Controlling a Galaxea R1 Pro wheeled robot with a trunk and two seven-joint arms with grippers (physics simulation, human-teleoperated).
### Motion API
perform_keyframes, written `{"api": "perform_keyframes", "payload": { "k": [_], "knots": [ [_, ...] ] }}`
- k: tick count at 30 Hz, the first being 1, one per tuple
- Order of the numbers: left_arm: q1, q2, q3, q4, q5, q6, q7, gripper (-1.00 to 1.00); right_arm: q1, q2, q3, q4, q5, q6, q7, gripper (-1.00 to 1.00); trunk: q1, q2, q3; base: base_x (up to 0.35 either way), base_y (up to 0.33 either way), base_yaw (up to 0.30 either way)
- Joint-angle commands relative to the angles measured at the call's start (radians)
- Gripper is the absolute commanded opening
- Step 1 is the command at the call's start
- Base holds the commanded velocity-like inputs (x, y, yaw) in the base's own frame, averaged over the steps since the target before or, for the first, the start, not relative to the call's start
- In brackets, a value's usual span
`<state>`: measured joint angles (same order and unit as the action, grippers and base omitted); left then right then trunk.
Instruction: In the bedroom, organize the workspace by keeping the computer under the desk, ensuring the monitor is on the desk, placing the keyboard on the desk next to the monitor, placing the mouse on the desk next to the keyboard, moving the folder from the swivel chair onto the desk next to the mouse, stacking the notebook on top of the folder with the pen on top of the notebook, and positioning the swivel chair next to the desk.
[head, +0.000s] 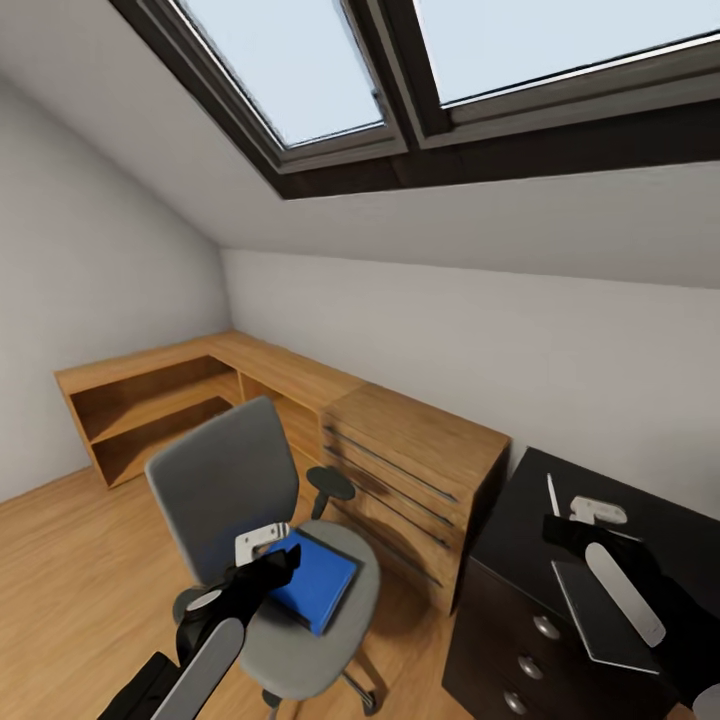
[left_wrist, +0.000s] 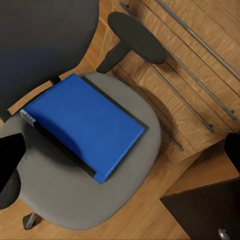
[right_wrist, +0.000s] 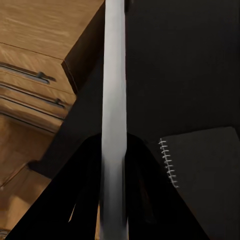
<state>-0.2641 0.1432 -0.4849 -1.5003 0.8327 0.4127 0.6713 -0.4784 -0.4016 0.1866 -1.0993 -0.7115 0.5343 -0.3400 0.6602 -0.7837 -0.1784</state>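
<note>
Bright-blue flat rectangular folder (left_wrist: 82, 125) lies on grey swivel chair (head: 300, 640) seat. Looks stiff, light, slick; probably pinch an edge. Left gripper (head: 270, 545) above it, can't tell if open. Right gripper (right_wrist: 114, 200) clamps thin pale pen (right_wrist: 114, 100).

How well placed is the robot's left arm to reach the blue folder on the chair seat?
Probably well placed: the left gripper hovers just above the folder, which lies uncovered on the swivel chair, with nothing between them.

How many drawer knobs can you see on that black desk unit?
3, in the head view, on the front of the desk: one upper, one middle, one lowest near the picture's bottom edge. More may sit below the frame.
</note>
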Motion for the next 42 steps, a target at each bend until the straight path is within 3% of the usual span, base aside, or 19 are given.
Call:
{"api": "perform_keyframes", "payload": {
  "k": [1, 14, 19, 24, 30, 34, 42],
  "knots": [
    [-0.001, 0.001, -0.005, -0.001, 0.006, 0.001, 0.008, 1.00, -0.001, 0.002, 0.003, 0.002, -0.010, 0.001, -0.010, -1.00, 0.001, -0.001, -0.002, 0.229, 0.177, 0.000],
    [-0.001, 0.001, -0.030, -0.001, 0.003, 0.000, 0.008, 1.00, -0.002, 0.054, 0.006, 0.056, -0.003, 0.001, -0.006, -1.00, 0.001, -0.001, -0.002, 0.116, 0.061, 0.000],
    [-0.001, 0.001, -0.031, -0.001, 0.003, 0.000, 0.008, 1.00, -0.004, 0.058, 0.007, 0.094, -0.002, 0.001, 0.009, -1.00, 0.001, -0.001, -0.002, 0.232, 0.050, 0.000],
    [-0.001, 0.001, -0.033, -0.001, 0.003, 0.000, 0.007, 1.00, -0.015, 0.059, 0.007, 0.197, 0.001, 0.001, 0.064, -1.00, 0.001, -0.001, -0.002, 0.131, 0.015, 0.000],
    [-0.001, 0.001, -0.062, -0.001, 0.003, 0.000, 0.008, 1.00, -0.056, 0.059, 0.007, 0.308, 0.033, -0.002, 0.135, -1.00, 0.001, -0.001, -0.002, 0.033, 0.004, 0.000],
    [-0.001, 0.001, -0.074, -0.001, 0.003, 0.000, 0.008, 1.00, -0.072, 0.061, 0.007, 0.349, 0.065, -0.005, 0.154, -1.00, 0.001, -0.001, -0.002, 0.009, 0.001, 0.000],
    [-0.001, 0.001, -0.079, -0.004, 0.003, 0.000, 0.007, 1.00, -0.090, 0.063, 0.007, 0.412, 0.083, -0.006, 0.163, -1.00, 0.001, -0.001, -0.002, 0.002, 0.000, 0.000]
  ]
}}
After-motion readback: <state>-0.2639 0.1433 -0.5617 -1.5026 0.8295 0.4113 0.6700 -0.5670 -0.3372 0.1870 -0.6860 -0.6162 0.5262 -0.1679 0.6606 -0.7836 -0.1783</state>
